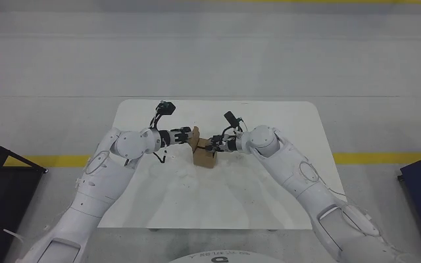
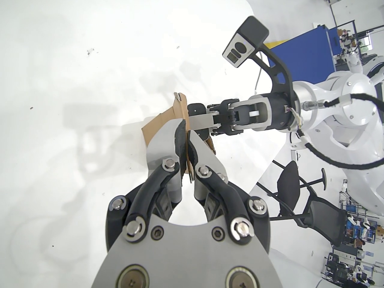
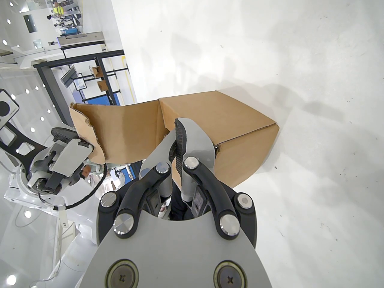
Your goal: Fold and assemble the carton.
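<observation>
A small brown carton (image 1: 205, 156) stands near the middle of the white table (image 1: 263, 191), one flap (image 3: 120, 130) raised and spread sideways. My left gripper (image 2: 185, 134) is shut on the thin edge of that flap (image 2: 180, 112); it also appears at the flap's torn end (image 3: 85, 148). My right gripper (image 3: 175, 139) is shut on the carton's wall beside the folded corner, one finger inside the box (image 3: 216, 121) and one outside. From above, the left gripper (image 1: 189, 135) and the right gripper (image 1: 212, 145) face each other across the carton. The carton's inside is hidden.
The table's right edge runs well away from the carton, with a black office chair (image 2: 303, 193) and a blue panel (image 2: 306, 55) beyond it. A black metal frame (image 3: 81, 73) stands off the opposite side. Bare tabletop lies on all sides of the carton.
</observation>
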Robot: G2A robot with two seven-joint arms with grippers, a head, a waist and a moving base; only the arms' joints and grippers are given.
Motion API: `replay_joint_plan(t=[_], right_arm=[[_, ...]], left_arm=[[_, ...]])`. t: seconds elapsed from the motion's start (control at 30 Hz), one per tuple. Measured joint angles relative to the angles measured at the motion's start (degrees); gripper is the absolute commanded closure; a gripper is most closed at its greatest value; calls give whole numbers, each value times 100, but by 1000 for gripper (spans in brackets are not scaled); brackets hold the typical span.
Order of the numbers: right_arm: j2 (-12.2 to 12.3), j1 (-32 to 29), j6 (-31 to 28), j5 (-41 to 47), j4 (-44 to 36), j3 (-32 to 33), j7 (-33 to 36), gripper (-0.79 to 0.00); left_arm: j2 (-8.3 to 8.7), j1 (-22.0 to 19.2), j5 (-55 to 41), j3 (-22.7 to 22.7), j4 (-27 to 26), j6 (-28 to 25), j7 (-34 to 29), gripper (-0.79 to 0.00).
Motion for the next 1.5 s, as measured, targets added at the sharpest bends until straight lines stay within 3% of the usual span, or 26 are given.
replay_joint_plan(t=[0.13, 0.17, 0.23, 0.33, 0.43, 0.67, 0.9, 1.03, 1.1, 1.2, 1.33, 1.5], right_arm=[[0, 0, 0, 0, 0, 0, 0, 0], [0, 0, 0, 0, 0, 0, 0, 0], [0, 0, 0, 0, 0, 0, 0, 0], [0, -2, -1, 0, -1, 0, -2, 0], [0, -80, -28, -11, -62, 7, -117, 0], [70, -272, -445, 64, -307, 193, 74, 0], [331, -867, -1493, 415, -811, 968, 642, 0], [491, -1231, -1516, 416, -1030, 1440, 849, 0], [563, -1359, -1201, 243, -1114, 1622, 841, 0], [618, -1435, -650, -94, -1298, 1669, 761, 0], [614, -1431, -338, -365, -1491, 1483, 714, 0], [577, -1314, -157, -547, -1489, 1219, 644, 0]], left_arm=[[3, 51, 121, 64, -174, 101, 19, 0], [3, 59, 139, 75, -210, 108, 25, -179], [4, 76, 166, 102, -287, 72, 41, -462], [4, 79, 163, 144, -345, -20, 31, -653], [-9, 45, 209, 232, -342, -46, 17, -785], [-45, -66, 262, 392, -224, -20, 70, -785], [-24, 9, 320, 331, -311, -39, 219, -785], [14, 149, 267, 174, -317, -47, 324, -785], [59, 279, 191, -13, -288, -99, 363, -557], [142, 497, 156, -312, -237, -185, 311, -391], [216, 604, 493, -357, -226, -161, -159, -369], [163, 430, 857, 56, -268, -28, -392, -376]])
